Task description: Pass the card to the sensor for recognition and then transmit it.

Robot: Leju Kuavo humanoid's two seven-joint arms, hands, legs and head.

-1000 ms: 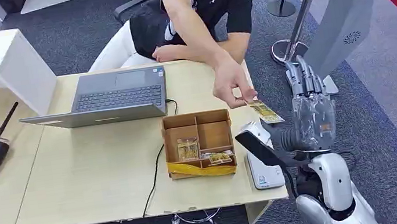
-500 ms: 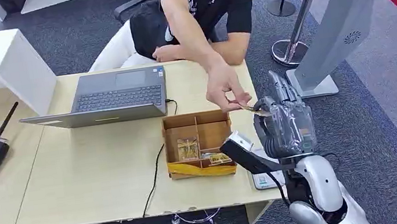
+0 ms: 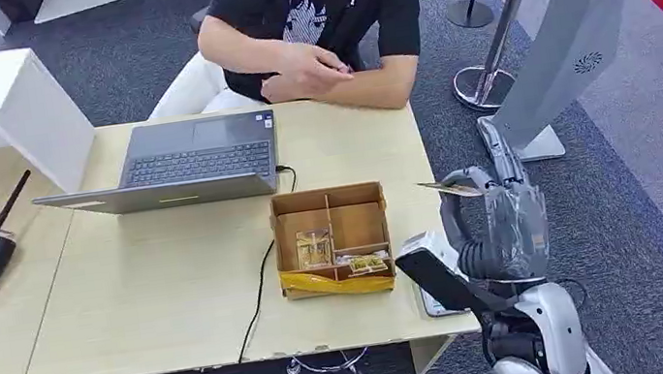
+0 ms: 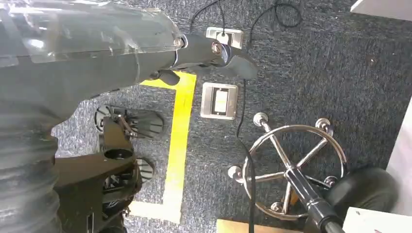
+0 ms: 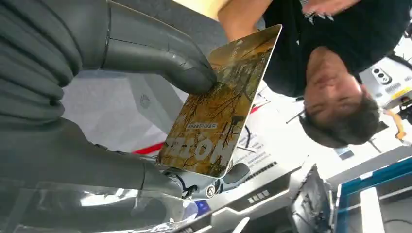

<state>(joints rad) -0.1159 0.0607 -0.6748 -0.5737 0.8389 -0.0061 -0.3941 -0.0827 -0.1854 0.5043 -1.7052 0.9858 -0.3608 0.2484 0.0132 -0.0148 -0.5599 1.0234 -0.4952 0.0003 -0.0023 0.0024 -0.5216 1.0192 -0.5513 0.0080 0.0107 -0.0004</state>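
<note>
My right hand is raised beside the table's right end and pinches a golden card that sticks out toward the table. In the right wrist view the card carries an autumn-tree picture and is clamped between the thick thumb and the fingers below it. The white card sensor lies on the table's front right corner, mostly hidden under my right wrist. My left hand hangs over the floor with nothing in it.
A cardboard box with compartments holds more cards, just left of my right hand. A laptop and its cable lie behind it. A person sits at the far side with both hands drawn in. A grey kiosk stand rises to the right.
The person let go of the card and pulled the arm back to the chest. My right hand closed on the card and now holds it alone, a little lower and further right.
</note>
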